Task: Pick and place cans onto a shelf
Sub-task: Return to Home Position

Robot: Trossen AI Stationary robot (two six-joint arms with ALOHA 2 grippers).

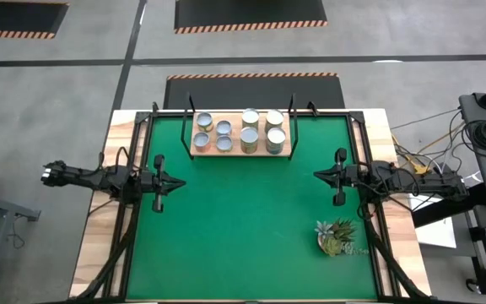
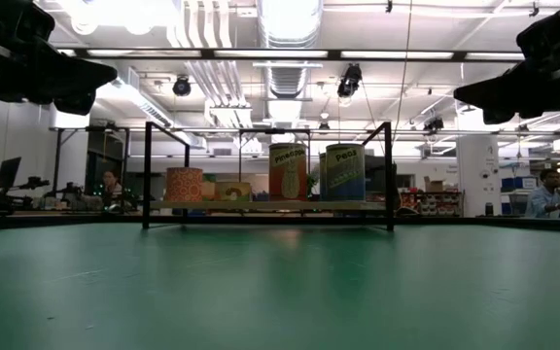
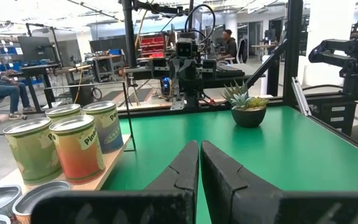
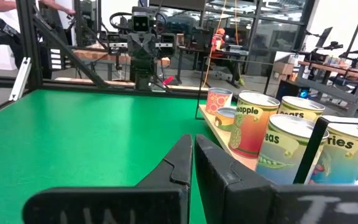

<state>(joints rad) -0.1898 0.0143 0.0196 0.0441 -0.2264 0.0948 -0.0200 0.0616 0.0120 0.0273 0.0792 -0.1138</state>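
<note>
Over the mat's (image 1: 243, 245) sides, your left gripper (image 1: 177, 182) and right gripper (image 1: 317, 175) face each other, pinched closed and empty, cans (image 1: 250, 135) on the shelf (image 1: 241, 154), plant (image 1: 336, 236) near the right.

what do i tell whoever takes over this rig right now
Left pincer: shut, empty, held above the mat's left side.
Right pincer: shut, empty, held above the mat's right side, facing the left one.
Cans: eight counted from above, all upright on the shelf at the mat's far edge.
Done: no can lies loose on the mat.
Left: no placing seems to remain; probably just parking the arms.
The plant stands near the right arm, apart from the shelf.
</note>
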